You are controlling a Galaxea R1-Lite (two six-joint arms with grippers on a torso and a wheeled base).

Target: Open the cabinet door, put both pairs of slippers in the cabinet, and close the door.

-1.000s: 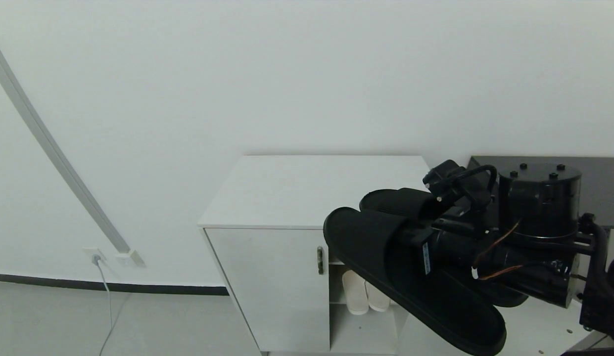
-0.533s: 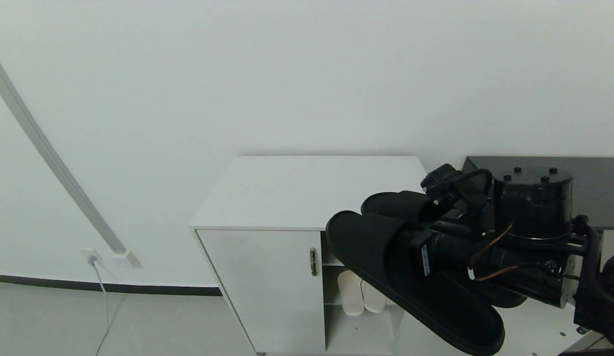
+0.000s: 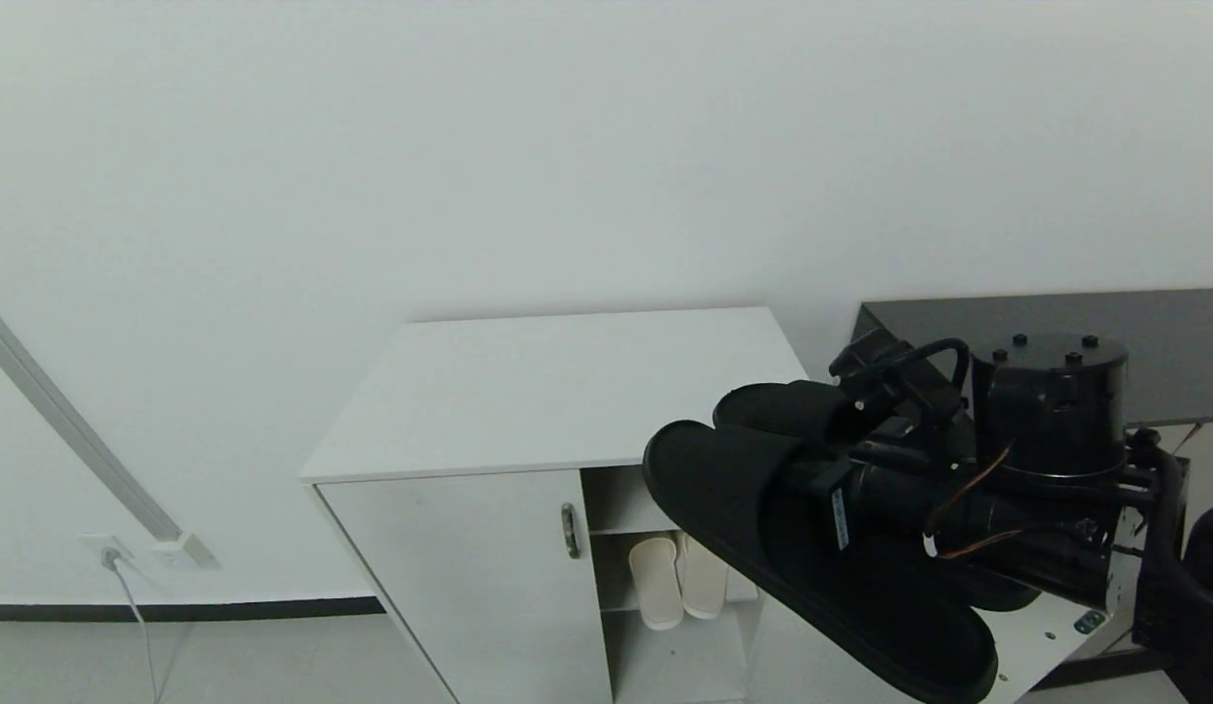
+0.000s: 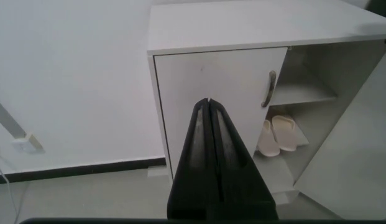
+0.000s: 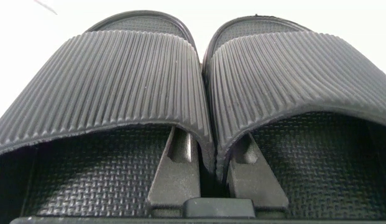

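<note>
Head view: a white 2-door cabinet (image 3: 547, 391) has its right half open, with a pair of white slippers (image 3: 674, 582) on the middle shelf. A pair of black ribbed rubber slippers (image 3: 762, 489) hangs before that opening, partly hiding it.

Left wrist view: the left tool (image 4: 209, 106), fingers pressed together and empty, faces the closed left door (image 4: 211, 74).

Right wrist view: the right tool (image 5: 210, 146) clamps both black slippers' inner strap walls between its 2 fingers.

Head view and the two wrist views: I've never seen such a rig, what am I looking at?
This is a two-armed robot with a camera on its head and one on each wrist. The head view shows a white cabinet, one door open, with white slippers inside. The right gripper holds black slippers; its wrist view looks along the fingers tucked inside them. The left wrist view shows the left gripper, shut and empty, facing the cabinet.
</note>
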